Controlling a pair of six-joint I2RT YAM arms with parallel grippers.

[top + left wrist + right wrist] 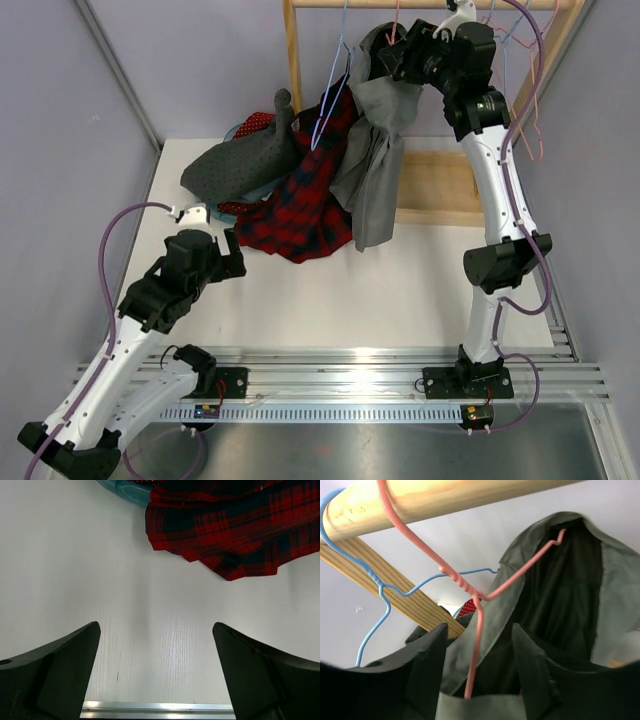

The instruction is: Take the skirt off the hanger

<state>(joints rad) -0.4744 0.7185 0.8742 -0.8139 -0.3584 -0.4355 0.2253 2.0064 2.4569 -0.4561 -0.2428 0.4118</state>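
Gray garment (240, 163) fills blue basin (120, 487); olive skirt (375, 170) hangs on pink hanger (466, 587).

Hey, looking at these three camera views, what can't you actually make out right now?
Right wrist view: whether the right gripper pinches the pink hanger; gray skirt folds fill the gap.
Top view: how the hanger sits inside the skirt; fabric and that gripper hide it.
Left wrist view: most of the plaid garment, cut off by the top edge.

Left arm (128, 345), right arm (497, 180): white link shells and black, rounded joint housings. A lavender cable (103, 250) loops along each arm. Base blocks (225, 383) are black. Left gripper (156, 680) fingers (55, 675) are matte black wedges.
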